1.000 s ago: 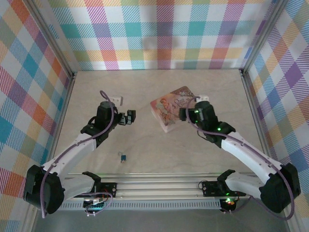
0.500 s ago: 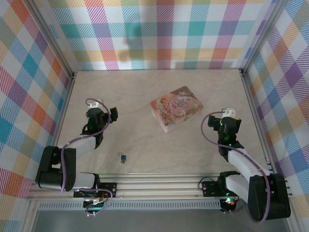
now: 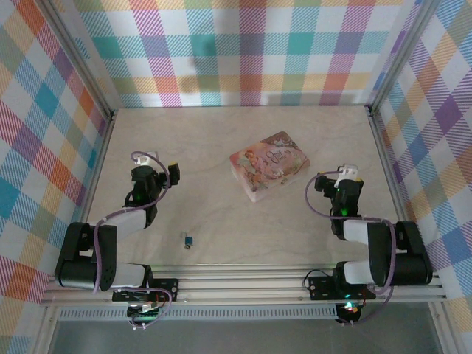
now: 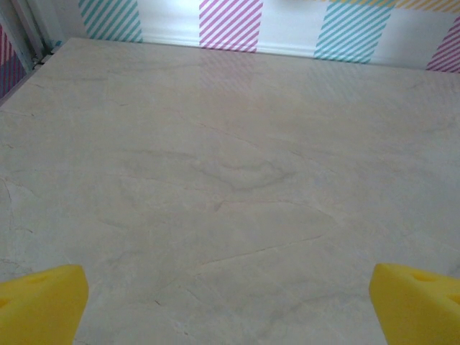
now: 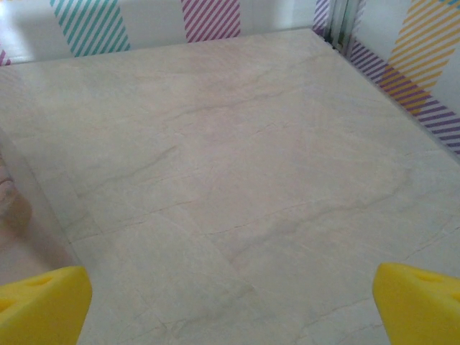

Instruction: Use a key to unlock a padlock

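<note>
The pink picture-printed box (image 3: 269, 165) lay flat near the middle of the bench (image 3: 236, 129), lid side up; its contents could not be told. The blue padlock (image 3: 189, 240) lay on the bare bench near the front edge, left of centre, well apart from the box and from both arms (the metal at its top end was too small to make out). The overhead view recorded box and padlock together. The left pincer (image 4: 230, 298) stood released, yellow pads (image 4: 43, 298) wide apart over bare bench facing the striped wall (image 4: 230, 21). The right pincer (image 5: 230, 298) was likewise released, with a blurred pinkish shape at its view's left edge.
</note>
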Robot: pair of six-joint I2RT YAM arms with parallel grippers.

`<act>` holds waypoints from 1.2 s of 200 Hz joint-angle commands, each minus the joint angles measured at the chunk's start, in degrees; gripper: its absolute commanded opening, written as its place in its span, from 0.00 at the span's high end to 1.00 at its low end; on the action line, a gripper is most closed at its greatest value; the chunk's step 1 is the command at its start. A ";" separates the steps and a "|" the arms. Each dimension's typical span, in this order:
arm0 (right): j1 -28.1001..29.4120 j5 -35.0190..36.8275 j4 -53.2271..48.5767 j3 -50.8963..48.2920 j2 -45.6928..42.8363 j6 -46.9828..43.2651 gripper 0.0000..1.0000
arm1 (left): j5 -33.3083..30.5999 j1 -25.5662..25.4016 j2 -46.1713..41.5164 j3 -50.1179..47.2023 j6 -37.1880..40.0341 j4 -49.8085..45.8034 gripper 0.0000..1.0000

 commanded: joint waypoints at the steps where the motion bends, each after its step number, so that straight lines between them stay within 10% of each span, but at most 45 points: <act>1: -0.70 -3.82 7.09 0.58 2.05 1.06 0.00 | -0.08 0.60 -1.23 1.22 1.02 -0.77 0.00; 70: -1.22 -8.18 15.63 0.55 9.79 -0.58 0.00 | -2.99 0.86 1.96 -5.98 -0.79 9.55 0.00; 111: -0.90 -7.09 2.00 6.63 8.59 -0.51 0.00 | 0.20 0.94 8.60 -8.20 0.59 19.55 0.00; 240: -0.42 -7.42 0.66 7.25 8.65 -1.05 0.00 | 1.45 0.90 12.22 -2.43 1.30 12.04 0.00</act>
